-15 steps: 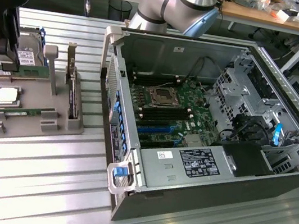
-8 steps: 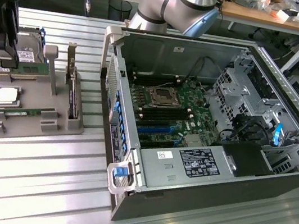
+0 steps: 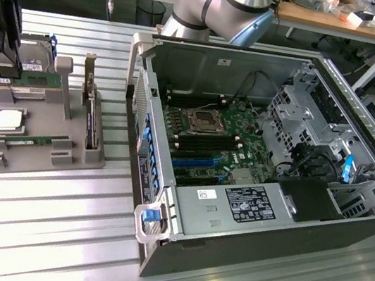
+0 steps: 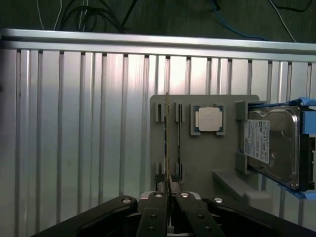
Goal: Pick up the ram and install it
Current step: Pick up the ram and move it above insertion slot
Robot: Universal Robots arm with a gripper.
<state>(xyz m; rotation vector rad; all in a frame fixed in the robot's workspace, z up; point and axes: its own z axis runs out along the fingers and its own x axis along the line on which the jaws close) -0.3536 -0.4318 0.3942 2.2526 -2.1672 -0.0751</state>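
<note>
The ram (image 3: 36, 79) (image 4: 168, 143) is clamped in the end effector (image 3: 7, 69) (image 4: 170, 190). The two black fingers (image 4: 157, 207) are drawn together on its thin edge. It hangs level and on edge above the grey holder (image 3: 43, 153) (image 4: 197, 163), apart from it. In the wrist view it shows as a narrow line running out from between the fingertips, over the holder's slotted posts.

A second memory stick (image 3: 36, 139) of the same kind lies in the holder's slot on the side nearest the exterior camera. Behind it on the holder sits the square silver processor chip (image 3: 7, 119) (image 4: 208, 119). Beyond that, toward the table's far edge, is the hard drive (image 3: 35, 59) (image 4: 271, 143) with blue rails. An expansion card (image 3: 90, 114) stands upright at the holder's end nearest the computer case (image 3: 359, 139).

The holder rests on the ribbed metal table (image 3: 40, 217) (image 4: 74, 123), close to the table's edge on the exterior view's left. The open case lies on its side just beside it and covers the middle of the table and the exterior view's right. Its motherboard (image 3: 223, 139) is exposed. The arm (image 3: 223, 3) rises at the table's far edge behind the case.
</note>
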